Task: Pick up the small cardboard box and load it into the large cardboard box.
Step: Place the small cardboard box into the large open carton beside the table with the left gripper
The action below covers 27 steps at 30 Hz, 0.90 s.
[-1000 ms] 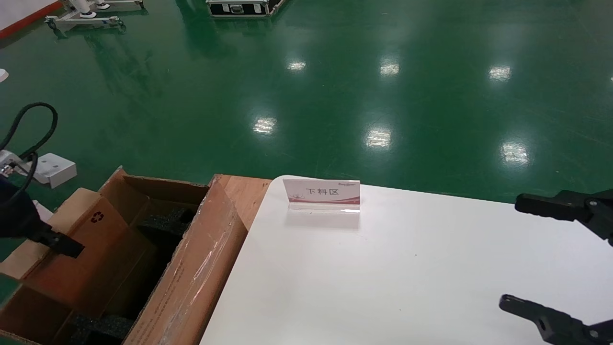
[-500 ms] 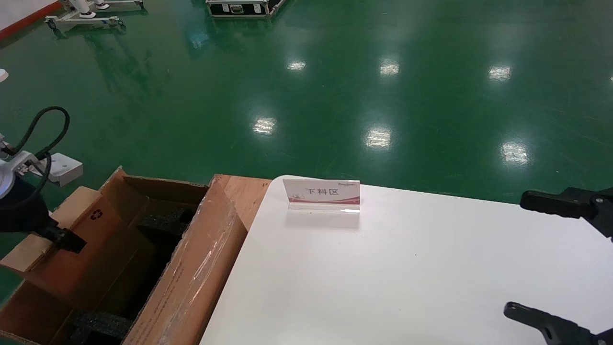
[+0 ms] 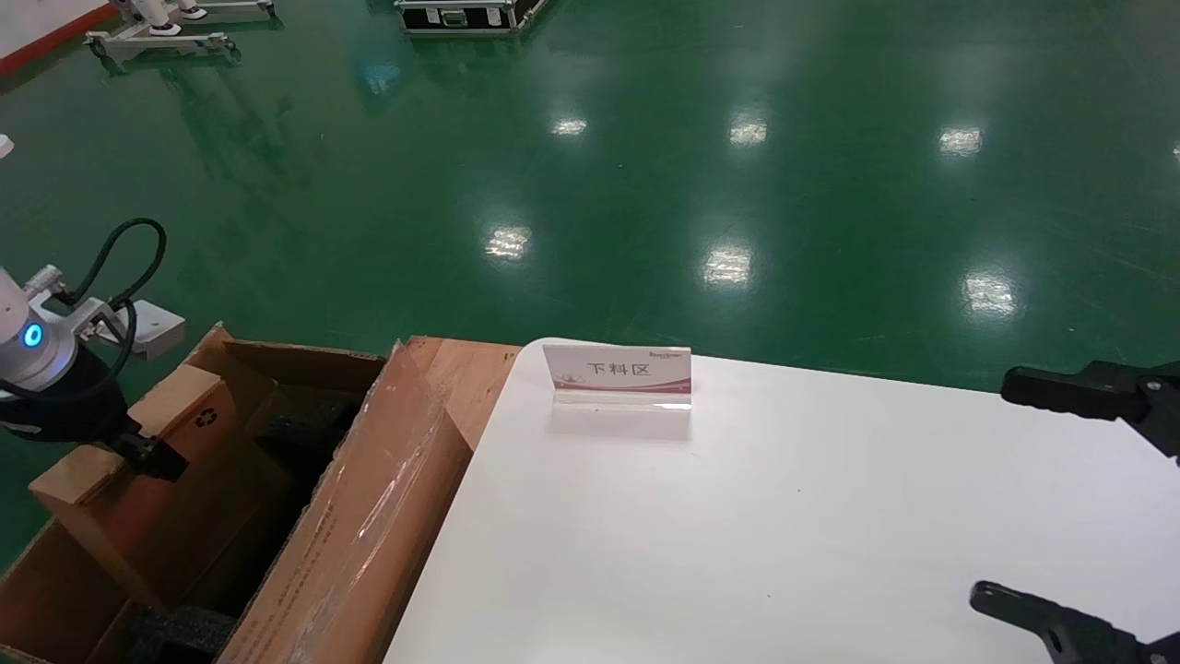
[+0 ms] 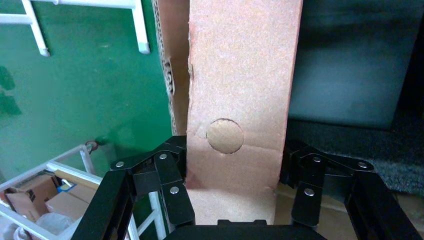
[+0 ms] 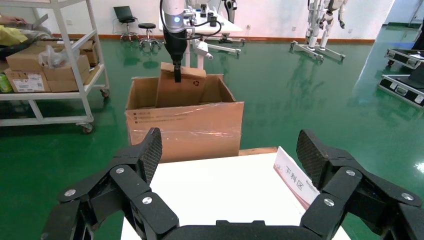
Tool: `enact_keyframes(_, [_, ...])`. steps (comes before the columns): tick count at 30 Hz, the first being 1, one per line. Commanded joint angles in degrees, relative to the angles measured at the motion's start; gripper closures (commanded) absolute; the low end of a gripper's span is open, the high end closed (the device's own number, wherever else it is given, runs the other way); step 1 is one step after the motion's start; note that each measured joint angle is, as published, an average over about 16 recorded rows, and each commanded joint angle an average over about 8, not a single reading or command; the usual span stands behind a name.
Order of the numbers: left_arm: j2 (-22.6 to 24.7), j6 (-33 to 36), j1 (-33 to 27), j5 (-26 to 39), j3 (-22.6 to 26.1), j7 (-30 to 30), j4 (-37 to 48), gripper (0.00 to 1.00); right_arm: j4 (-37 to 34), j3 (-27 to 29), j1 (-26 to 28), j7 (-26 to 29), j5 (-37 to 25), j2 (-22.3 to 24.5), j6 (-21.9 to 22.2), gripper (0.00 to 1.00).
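Observation:
My left gripper (image 3: 147, 454) is shut on the small cardboard box (image 3: 184, 433), whose recycling symbol faces the table. It holds the box tilted over the open large cardboard box (image 3: 369, 516), with the box's lower part inside the flaps. Black foam (image 3: 175, 632) shows inside the carton. In the left wrist view the fingers (image 4: 170, 185) clamp the small box's pale narrow side (image 4: 240, 85). In the right wrist view the small box (image 5: 182, 92) stands above the carton's rim (image 5: 185, 125). My right gripper (image 3: 991, 489) is open and empty over the table's right side (image 5: 231, 142).
A white table (image 3: 737, 535) carries a small sign stand (image 3: 618, 376) near its far edge. A wooden board (image 3: 466, 373) lies between table and carton. A shelf cart with boxes (image 5: 50, 65) stands beyond the carton. A black case (image 3: 461, 14) sits on the green floor.
My left arm has moved right and farther away with the small box, which has come down. The carton's taped near flap has shifted slightly to the left. The right gripper has barely moved.

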Motion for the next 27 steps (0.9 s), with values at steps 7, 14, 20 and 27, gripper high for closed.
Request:
enact_keyframes(7, [1.8,-1.1,1.8,-1.3,-0.7,2.7,4.9,1.0,0.0,0.0,0.0,0.0,0.0,0.0,0.0,0.0])
enact_keyframes(14, [2.8,-2.1,3.2,-2.2,-1.2,4.6,8.2,1.0,0.0,0.0,0.0,0.0,0.0,0.0,0.0,0.0])
enact_keyframes(20, [3.7,-3.1,4.5,-2.9,-1.7,5.9,10.7,1.0,0.0,-0.1,0.0,0.0,0.0,0.0,0.0,0.0])
enact_keyframes(27, [4.5,-4.0,6.2,-3.4,-1.8,6.9,13.1,1.0,0.0,-0.1,0.0,0.0,0.1,0.0,0.0,0.0])
